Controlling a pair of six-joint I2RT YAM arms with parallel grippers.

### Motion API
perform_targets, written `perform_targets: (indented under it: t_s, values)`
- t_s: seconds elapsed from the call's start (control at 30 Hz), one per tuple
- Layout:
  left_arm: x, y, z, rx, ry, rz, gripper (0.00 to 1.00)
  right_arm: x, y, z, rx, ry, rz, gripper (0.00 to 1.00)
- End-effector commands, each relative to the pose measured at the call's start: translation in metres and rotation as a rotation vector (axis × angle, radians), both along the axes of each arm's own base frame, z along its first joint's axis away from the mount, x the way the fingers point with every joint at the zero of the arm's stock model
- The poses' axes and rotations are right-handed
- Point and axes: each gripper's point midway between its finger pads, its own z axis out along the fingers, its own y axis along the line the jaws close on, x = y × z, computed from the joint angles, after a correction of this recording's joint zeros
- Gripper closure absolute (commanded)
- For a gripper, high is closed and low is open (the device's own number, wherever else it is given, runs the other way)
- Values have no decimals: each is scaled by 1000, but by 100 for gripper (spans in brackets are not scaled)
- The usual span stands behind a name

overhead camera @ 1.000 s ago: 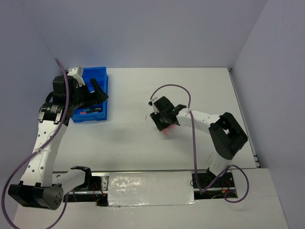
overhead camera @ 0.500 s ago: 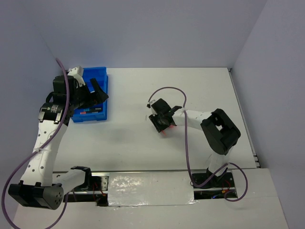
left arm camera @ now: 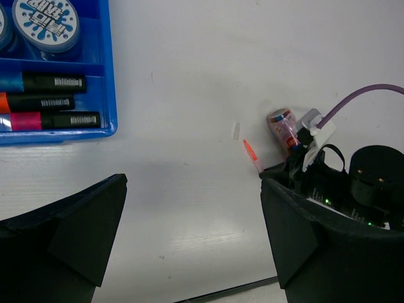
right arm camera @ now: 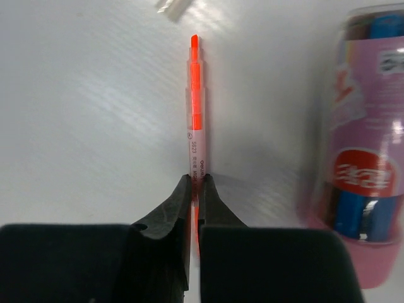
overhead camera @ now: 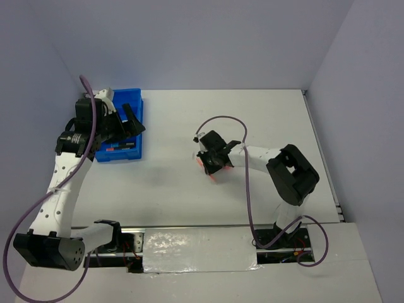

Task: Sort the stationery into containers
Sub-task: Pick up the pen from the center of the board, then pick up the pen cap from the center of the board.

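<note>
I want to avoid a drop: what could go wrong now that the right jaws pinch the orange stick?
1. The right gripper holds the orange stick only between narrow jaw tips, with much of its length sticking out, so it may pivot or slip when lifted.
2. The pink tube lies close beside it; a sideways move might set it rolling.

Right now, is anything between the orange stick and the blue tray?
Only a small clear scrap by the tip of the orange stick; otherwise bare table up to the blue tray.
</note>
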Motion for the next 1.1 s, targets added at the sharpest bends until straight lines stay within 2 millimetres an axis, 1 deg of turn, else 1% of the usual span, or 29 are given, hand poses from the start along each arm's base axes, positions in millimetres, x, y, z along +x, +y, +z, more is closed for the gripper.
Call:
perform_targets:
  t_s: [0.0,0.03,0.07,0.1,0.13,0.17,0.2,0.23,0.27,0.3,0.33,0.37,0.4,0.43,0.47,0.5,0.53,0.57,0.6,0.63,0.67,0.7,0.77,0.8,0.83,0.87,0.97,1.0,1.07]
  values:
    - [7,-6,-5,1,26,-11,1,-20,39,48,217,30,25,100]
    - [8,-9,-8,8,39,-13,1,-20,39,78,258,-7,15,100]
    - [12,-14,-16,16,62,-16,1,-19,38,97,284,-23,-24,100]
    - [10,-31,-21,22,75,-53,1,-10,29,113,272,-75,-85,100]
    - [17,-39,-31,31,104,-47,1,-10,18,144,284,-118,-132,100]
    - [15,-58,-38,35,120,-86,1,-7,9,160,293,-137,-209,100]
    - [18,-68,-45,24,143,-90,1,-5,-11,182,281,-183,-282,100]
    - [25,-78,-64,38,186,-98,2,-5,-20,191,272,-199,-321,100]
    - [25,-93,-71,40,199,-123,3,-6,-30,199,269,-206,-384,100]
    - [28,-101,-79,36,219,-125,4,-9,-53,212,224,-242,-459,100]
    - [33,-109,-98,57,257,-130,6,-10,-65,216,204,-256,-506,100]
    - [32,-125,-106,62,270,-163,7,-12,-76,224,207,-260,-561,100]
    - [38,-132,-110,82,274,-164,9,-18,-90,231,197,-278,-593,100]
    - [42,-139,-135,122,326,-171,13,-20,-95,233,204,-280,-604,100]
    - [40,-147,-145,157,352,-183,14,-20,-102,233,203,-279,-611,100]
    - [47,-154,-146,168,353,-186,15,-25,-105,237,220,-285,-606,100]
    - [49,-159,-168,196,400,-194,20,-27,-106,237,221,-283,-594,100]
    - [51,-165,-173,215,403,-201,23,-29,-109,236,220,-282,-594,100]
    - [56,-169,-174,225,400,-201,23,-34,-112,232,217,-275,-587,100]
    - [58,-172,-186,243,421,-204,24,-37,-111,231,225,-272,-571,100]
    - [63,-178,-183,257,400,-213,24,-40,-112,222,218,-258,-566,100]
    - [64,-179,-192,276,421,-213,24,-43,-113,223,233,-262,-561,100]
    - [68,-183,-195,290,419,-220,25,-49,-112,214,233,-240,-540,100]
    - [69,-184,-198,297,427,-224,26,-51,-112,215,244,-245,-534,100]
    - [68,-184,-206,314,445,-225,30,-53,-112,214,245,-240,-525,100]
    - [69,-185,-206,322,445,-226,30,-55,-113,212,242,-236,-523,100]
    - [69,-188,-217,350,456,-237,31,-56,-114,213,241,-242,-508,100]
    - [70,-187,-224,365,466,-234,32,-56,-114,214,241,-244,-502,100]
    - [69,-185,-228,380,482,-229,36,-56,-113,216,240,-249,-488,100]
